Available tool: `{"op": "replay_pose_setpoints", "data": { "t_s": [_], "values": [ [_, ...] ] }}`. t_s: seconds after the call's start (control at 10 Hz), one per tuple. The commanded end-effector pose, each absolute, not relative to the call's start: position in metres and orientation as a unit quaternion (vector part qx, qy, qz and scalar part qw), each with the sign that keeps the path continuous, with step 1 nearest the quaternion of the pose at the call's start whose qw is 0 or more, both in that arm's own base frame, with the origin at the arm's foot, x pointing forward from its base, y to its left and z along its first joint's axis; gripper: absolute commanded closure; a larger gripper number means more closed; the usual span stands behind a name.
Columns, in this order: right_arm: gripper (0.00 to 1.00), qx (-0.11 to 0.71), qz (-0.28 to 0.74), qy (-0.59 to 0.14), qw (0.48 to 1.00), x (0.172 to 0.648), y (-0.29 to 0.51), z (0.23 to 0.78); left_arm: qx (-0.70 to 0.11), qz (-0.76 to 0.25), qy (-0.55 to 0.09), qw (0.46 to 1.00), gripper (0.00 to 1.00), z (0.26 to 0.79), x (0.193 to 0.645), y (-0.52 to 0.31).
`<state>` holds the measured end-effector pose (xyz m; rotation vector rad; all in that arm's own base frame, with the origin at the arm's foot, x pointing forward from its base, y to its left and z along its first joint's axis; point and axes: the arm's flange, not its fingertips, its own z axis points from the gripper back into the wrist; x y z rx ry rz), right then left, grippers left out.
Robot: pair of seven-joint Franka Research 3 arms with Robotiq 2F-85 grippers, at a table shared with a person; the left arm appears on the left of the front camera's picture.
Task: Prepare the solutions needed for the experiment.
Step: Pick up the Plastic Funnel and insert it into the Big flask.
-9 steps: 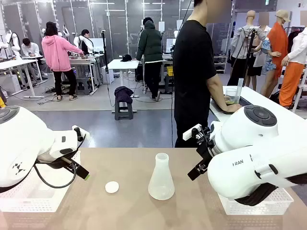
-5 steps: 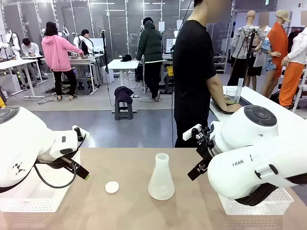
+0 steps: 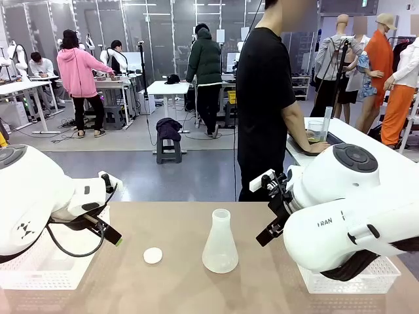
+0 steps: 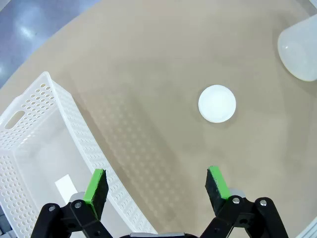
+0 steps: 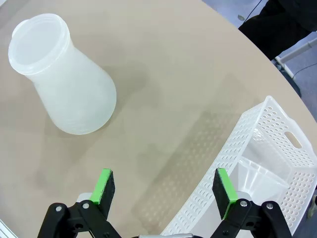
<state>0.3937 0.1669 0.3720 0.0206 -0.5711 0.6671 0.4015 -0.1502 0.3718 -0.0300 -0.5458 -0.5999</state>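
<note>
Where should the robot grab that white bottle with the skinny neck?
Probably grip the flask by its narrow neck, just under the lip, coming sideways from the right with the open right gripper. It stands upright; the neck is slim, while the sloped, wide base could slip.

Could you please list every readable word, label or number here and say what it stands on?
"FRAN": on the right arm, on its white casing; the rest of the word is hidden.
Left arm: a small dark emblem, no letters.
Flask and white disc: no print.
</note>
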Motion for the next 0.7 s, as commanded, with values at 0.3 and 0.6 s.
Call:
{"op": "replay_pose_setpoints", "data": {
  "t_s": [0.3, 0.6],
  "values": [
    [0.0, 0.01, 0.322, -0.276, 0.905, 0.3937, 0.1668, 0.372, -0.015, -0.292, -0.266, 0.919, 0.0, 0.3718, 0.4015, -0.1501],
    [0.0, 0.01, 0.323, -0.276, 0.905, 0.3937, 0.1669, 0.372, -0.015, -0.292, -0.265, 0.919, 0.0, 0.3718, 0.4015, -0.1502]
  ]
}}
